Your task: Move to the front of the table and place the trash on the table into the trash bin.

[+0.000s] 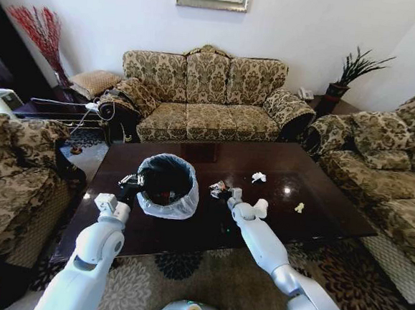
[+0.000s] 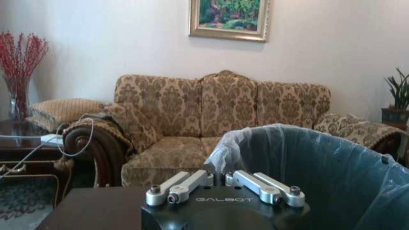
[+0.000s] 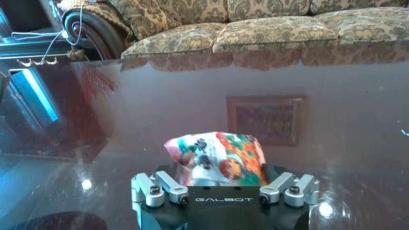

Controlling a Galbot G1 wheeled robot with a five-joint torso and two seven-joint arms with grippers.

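**Right end effector closing on a wrapper beside the bin**

The left end effector (image 1: 128, 184) hangs over the left part of the dark glossy surface (image 1: 332, 215), right against the left side of the trash bin (image 1: 167, 185). In the left wrist view its linkages (image 2: 223, 187) sit just in front of the bin's bag-lined wall (image 2: 319, 163); its fingers are closed.

The trash bin stands on the surface, left of centre, its whitish liner folded over the rim and its inside black.

Just right of the bin, the right end effector (image 1: 224, 193) is low over the surface with its fingers spread around a colourful printed wrapper (image 3: 217, 158), which bulges up between them in the right wrist view.

Farther right, 2 more scraps lie on the surface: a crumpled white paper (image 1: 259, 177) toward the far sofa side and a small yellowish bit (image 1: 300, 207) nearer the right edge, well apart from the bin.
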